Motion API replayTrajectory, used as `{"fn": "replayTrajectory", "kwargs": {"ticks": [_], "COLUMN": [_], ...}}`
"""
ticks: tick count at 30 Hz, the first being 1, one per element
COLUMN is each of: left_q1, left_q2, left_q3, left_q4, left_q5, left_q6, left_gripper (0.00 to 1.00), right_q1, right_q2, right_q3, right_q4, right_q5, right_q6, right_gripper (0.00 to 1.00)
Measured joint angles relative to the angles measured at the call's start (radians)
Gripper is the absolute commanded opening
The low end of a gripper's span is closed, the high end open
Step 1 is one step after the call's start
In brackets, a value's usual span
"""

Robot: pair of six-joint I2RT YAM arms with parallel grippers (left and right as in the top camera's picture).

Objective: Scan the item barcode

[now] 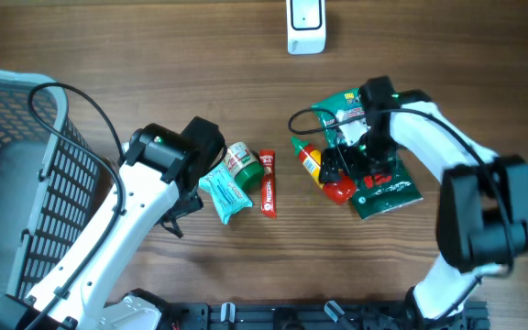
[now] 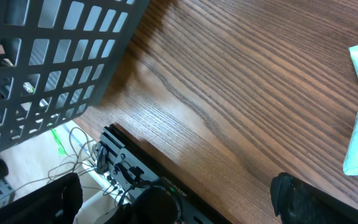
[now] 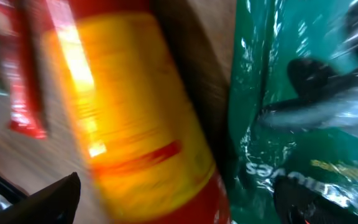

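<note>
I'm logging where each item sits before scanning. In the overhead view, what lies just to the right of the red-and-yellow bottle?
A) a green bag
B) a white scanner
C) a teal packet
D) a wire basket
A: the green bag lies right beside the red-and-yellow bottle, on its right in the overhead view.

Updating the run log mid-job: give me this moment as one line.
left gripper: open, empty | right gripper: open over red-and-yellow bottle, beside green bag | white scanner: no item at it

Overhead top-down, wrist views close, bottle shared
</note>
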Motion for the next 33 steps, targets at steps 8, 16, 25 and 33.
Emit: {"fn": "replayTrajectory", "kwargs": {"ticks": [8,16,25,33], "left_q1": [0.000,0.000,0.000,0.000], "left_q2": [0.000,0.000,0.000,0.000], "left_q3": [0.000,0.000,0.000,0.000], "left_q4": [0.000,0.000,0.000,0.000], "left_q5": [0.000,0.000,0.000,0.000], "left_q6": [0.000,0.000,0.000,0.000], "left_gripper": [1.00,1.00,1.00,1.00], "right_q1": [-0.003,-0.002,-0.002,-0.002], "right_q2": [0.053,0.087,-0.019,-0.043], "right_q3": [0.010,0.085,0.183,0.183], "right_q4": [-0.027,-0.211,-0.230,-0.258], "right_q5": [-0.072,-0.150,-0.424,-0.777], "right_q6": [-0.029,-0.032,-0.128,-0.294], "right_gripper": [0.49,0.30,0.33,0.33]}}
